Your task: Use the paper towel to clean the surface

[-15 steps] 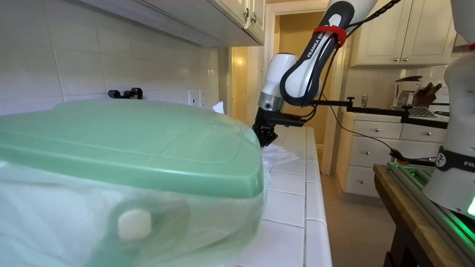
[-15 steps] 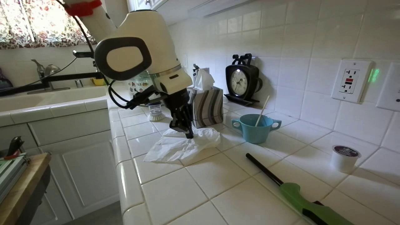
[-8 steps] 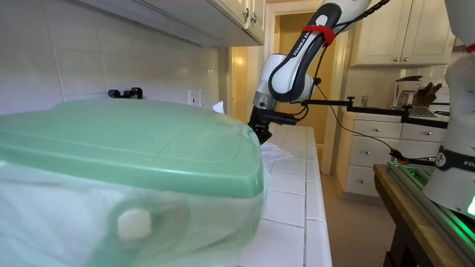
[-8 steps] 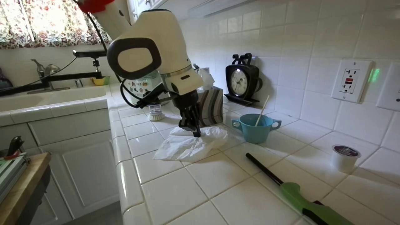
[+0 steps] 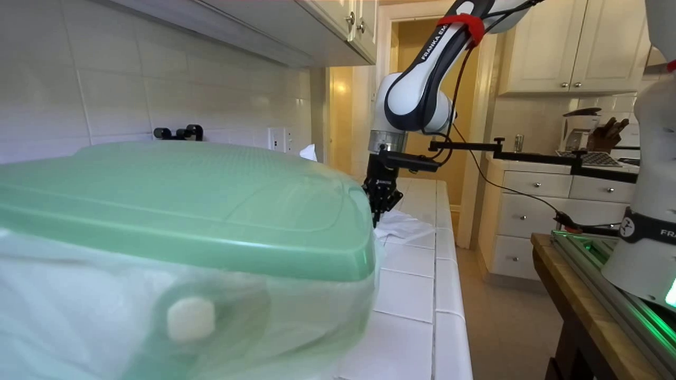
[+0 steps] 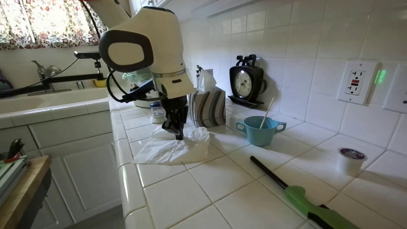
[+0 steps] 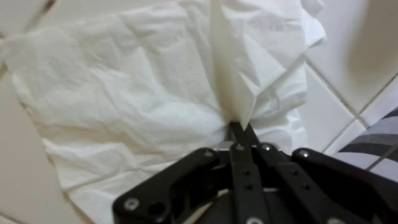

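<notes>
Nearest in an exterior view: green long-neck lighter [image 6: 300, 200] lying on the white tile counter [image 6: 244, 203]. White pod [image 6: 348, 163] upright near it; dark lid print too small to read. Next, paper towel [image 6: 168, 152], crumpled but spread on the counter, left of the blue two-handled cup [image 6: 261, 133] with a stick [image 6: 266, 113] leaning in it. Gripper [image 6: 179, 136] aims down at the towel, tips at its surface. Wrist view: fingers [image 7: 238, 135] pressed together, pinching a raised fold of towel. Arm [image 5: 417, 89]: forearm slopes down toward the counter, last section close to vertical. Link lettering reads "FRANKA EM", ending at a red strap [image 5: 463, 24]; base band [image 5: 652, 229] reads "FRA", cut at the picture edge. Behind the gripper: striped tissue box [image 6: 208, 109], tissue [image 6: 207, 82] poking out. Farther back: black clock [image 6: 244, 84], upright, face markings too small to read.
</notes>
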`<state>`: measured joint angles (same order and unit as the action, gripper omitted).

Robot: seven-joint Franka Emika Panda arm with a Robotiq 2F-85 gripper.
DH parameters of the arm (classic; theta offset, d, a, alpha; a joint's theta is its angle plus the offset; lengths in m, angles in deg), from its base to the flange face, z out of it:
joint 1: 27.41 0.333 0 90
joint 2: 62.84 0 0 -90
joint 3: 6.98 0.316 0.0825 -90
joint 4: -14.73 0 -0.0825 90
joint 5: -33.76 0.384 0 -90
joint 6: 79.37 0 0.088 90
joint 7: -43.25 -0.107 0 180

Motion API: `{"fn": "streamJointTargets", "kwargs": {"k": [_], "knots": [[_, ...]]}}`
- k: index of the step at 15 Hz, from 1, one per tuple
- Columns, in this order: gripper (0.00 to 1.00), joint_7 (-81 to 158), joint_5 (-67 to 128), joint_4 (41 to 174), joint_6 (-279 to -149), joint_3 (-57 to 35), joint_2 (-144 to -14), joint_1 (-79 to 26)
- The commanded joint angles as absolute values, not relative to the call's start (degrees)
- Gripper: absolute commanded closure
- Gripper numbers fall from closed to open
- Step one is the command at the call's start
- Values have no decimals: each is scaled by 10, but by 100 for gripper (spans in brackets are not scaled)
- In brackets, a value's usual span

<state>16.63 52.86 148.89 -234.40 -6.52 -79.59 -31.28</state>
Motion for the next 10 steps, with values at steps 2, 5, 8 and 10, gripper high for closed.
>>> {"fn": "streamJointTargets", "kwargs": {"k": [2, 5, 8, 10], "knots": [[100, 174, 535, 1504, -2314, -107, -796, -322], [100, 175, 530, 1483, -2315, -125, -809, -326], [100, 174, 518, 1461, -2336, -130, -827, -317], [100, 173, 505, 1448, -2349, -128, -837, -306]]}}
